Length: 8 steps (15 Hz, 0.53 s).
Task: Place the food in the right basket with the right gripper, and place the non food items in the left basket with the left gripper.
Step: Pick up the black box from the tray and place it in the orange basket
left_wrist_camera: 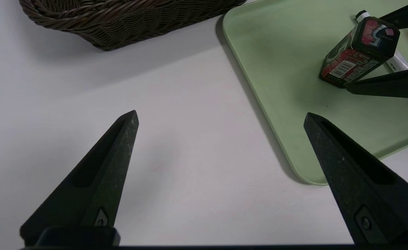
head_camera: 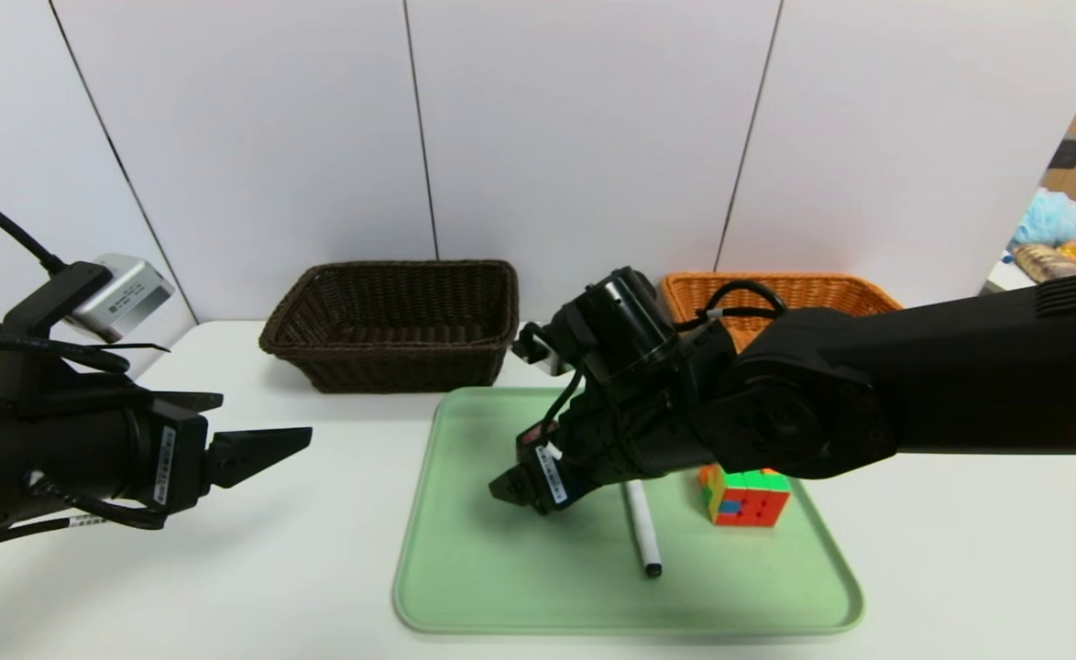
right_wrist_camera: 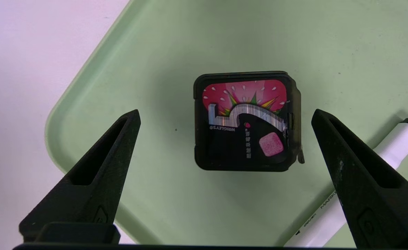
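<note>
"Straddling the gum box (right_wrist_camera: 242,121), your right gripper (right_wrist_camera: 226,111) stood unclenched near mid-frame in the head view. Grip?"

"None; you had open space either side of the box, upright on the green tray (head_camera: 501,614). That spacing presumably suited a food pick for the orange basket (head_camera: 785,291), upper right."

"Your left gripper (head_camera: 266,414)?"

"Parked at frame left, spread, holding nothing. You likely kept it clear; the marker (head_camera: 643,532) and puzzle cube (head_camera: 751,500), lower right of centre, were its share for the dark basket (head_camera: 391,371), upper left."
</note>
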Each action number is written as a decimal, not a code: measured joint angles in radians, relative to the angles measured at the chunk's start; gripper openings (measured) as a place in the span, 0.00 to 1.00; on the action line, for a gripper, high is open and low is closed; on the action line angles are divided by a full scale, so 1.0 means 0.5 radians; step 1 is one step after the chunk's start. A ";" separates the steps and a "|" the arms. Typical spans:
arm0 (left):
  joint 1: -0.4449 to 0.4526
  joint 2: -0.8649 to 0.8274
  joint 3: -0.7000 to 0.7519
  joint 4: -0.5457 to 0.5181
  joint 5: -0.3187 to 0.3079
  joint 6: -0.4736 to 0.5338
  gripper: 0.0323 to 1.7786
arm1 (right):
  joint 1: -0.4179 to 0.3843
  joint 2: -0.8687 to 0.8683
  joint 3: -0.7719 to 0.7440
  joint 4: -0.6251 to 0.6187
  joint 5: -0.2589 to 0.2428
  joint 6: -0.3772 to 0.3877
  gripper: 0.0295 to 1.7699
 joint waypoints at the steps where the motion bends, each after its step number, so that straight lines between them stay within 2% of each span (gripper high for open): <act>1: 0.000 0.000 0.006 -0.001 0.000 0.001 0.95 | -0.002 0.009 0.000 -0.001 0.000 -0.008 0.96; 8: 0.000 0.000 0.017 -0.007 0.000 0.001 0.95 | 0.002 0.024 -0.013 -0.030 -0.042 -0.007 0.96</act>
